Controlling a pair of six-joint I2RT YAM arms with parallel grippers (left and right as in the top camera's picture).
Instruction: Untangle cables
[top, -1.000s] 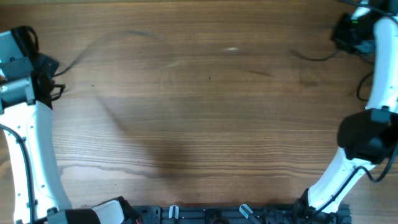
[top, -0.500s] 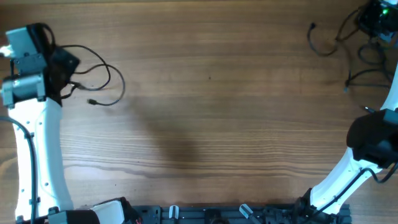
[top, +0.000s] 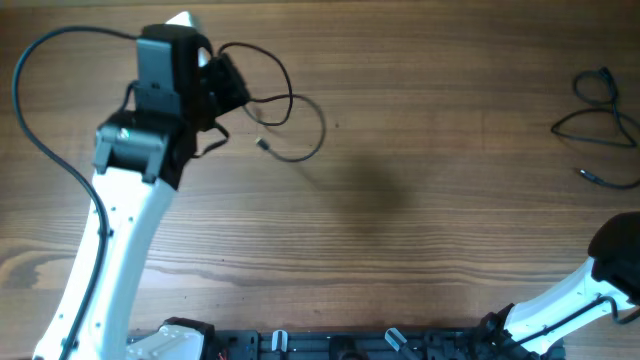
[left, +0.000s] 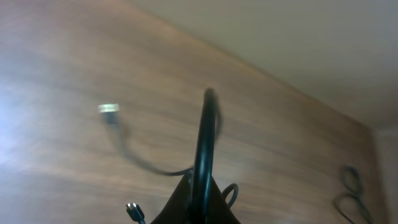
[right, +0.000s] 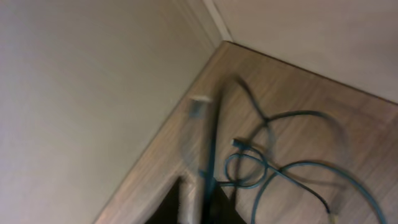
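Two thin black cables lie far apart. My left gripper (top: 232, 88), at the upper left of the table, is shut on one cable (top: 290, 95), which loops out to its right and ends in a small plug (top: 262, 143). In the left wrist view the jaws (left: 199, 199) pinch the cord (left: 205, 137), which stands up in a loop, with a plug (left: 109, 109) hanging over the wood. The other cable (top: 600, 112) lies at the far right edge. My right gripper (right: 208, 199) is outside the overhead view. In its blurred wrist view it appears slightly open, with that cable (right: 298, 114) near its jaws.
The wooden table (top: 400, 230) ends at a corner by a pale wall (right: 93, 93) close to the right gripper. The left arm's thick black wire (top: 40, 60) arcs over the table's left side. The right arm's base link (top: 610, 265) shows at the lower right.
The left arm has swung right and towards the table's far edge, carrying its cable. The right gripper has left the overhead view at the right, and its cable now lies at the right edge.
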